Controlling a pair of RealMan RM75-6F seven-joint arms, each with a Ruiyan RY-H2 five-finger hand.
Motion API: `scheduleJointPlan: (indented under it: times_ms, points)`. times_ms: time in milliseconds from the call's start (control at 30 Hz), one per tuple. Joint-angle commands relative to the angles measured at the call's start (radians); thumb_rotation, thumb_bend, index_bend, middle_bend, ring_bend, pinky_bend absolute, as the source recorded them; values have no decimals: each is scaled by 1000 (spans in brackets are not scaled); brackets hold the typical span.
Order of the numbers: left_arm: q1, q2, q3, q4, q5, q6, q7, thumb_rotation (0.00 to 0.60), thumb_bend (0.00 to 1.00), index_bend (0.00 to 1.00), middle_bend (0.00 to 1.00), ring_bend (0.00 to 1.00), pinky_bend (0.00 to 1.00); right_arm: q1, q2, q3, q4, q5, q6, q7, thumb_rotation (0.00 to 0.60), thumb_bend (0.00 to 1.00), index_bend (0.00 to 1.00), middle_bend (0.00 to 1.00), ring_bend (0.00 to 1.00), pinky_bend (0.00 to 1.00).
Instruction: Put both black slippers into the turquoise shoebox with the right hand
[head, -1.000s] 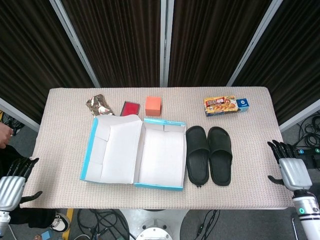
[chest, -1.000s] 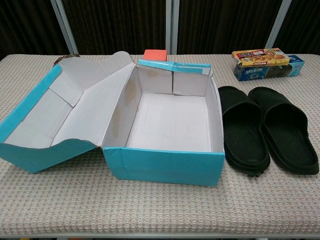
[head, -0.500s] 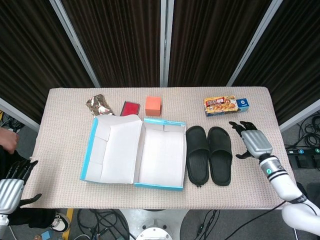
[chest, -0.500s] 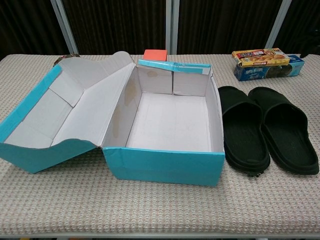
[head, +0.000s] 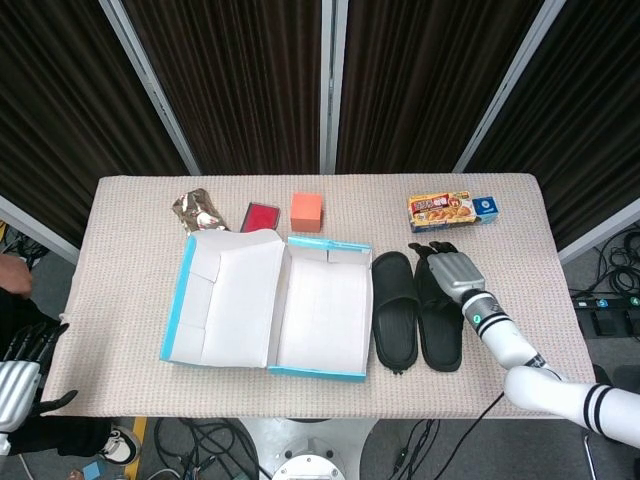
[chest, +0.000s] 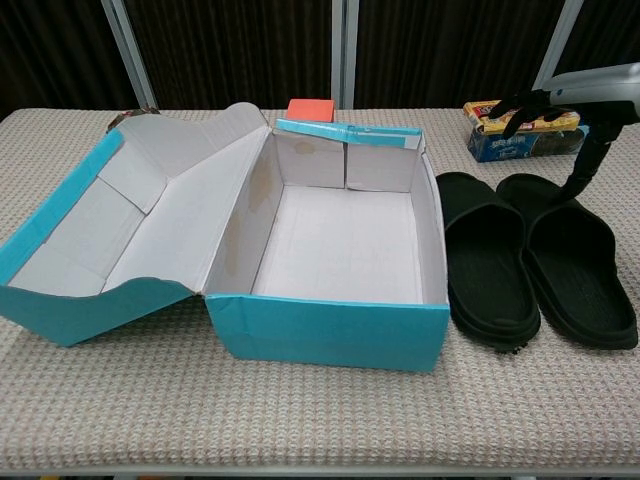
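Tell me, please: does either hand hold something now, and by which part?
Nothing is held. The right hand hovers open over the toe end of the right slipper, fingers spread. The left hand is off the table, holding nothing.

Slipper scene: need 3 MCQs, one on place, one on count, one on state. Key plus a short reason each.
1. Where do the black slippers lie?
A. inside the shoebox
B. on the table, right of the shoebox
C. on the box lid

2. How many slippers are inside the turquoise shoebox?
A. none
B. one
C. two

3. What is the right hand doing?
A. gripping a slipper in the air
B. resting on the snack box
C. hovering over the outer slipper, holding nothing

Key: 1 B, both slippers lie side by side beside the box's right wall. 2 A, the chest view shows a bare white box floor. 3 C, its fingers are spread above the slipper's far end, and both slippers lie flat.
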Motion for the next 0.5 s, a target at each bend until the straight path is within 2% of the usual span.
scheduleJointPlan:
  times_ms: [33, 500]
  points:
    - [2, 4, 2, 3, -5, -5, -21, 600, 0, 85, 142, 51, 71, 69, -46, -42, 21, 90, 4, -54, 600, 0, 4, 113, 0, 0]
    - [3, 8, -1, 28, -10, -10, -68, 600, 0, 87, 144, 51, 72, 195, -137, -133, 85, 282, 40, -136, 600, 0, 0, 68, 0, 0]
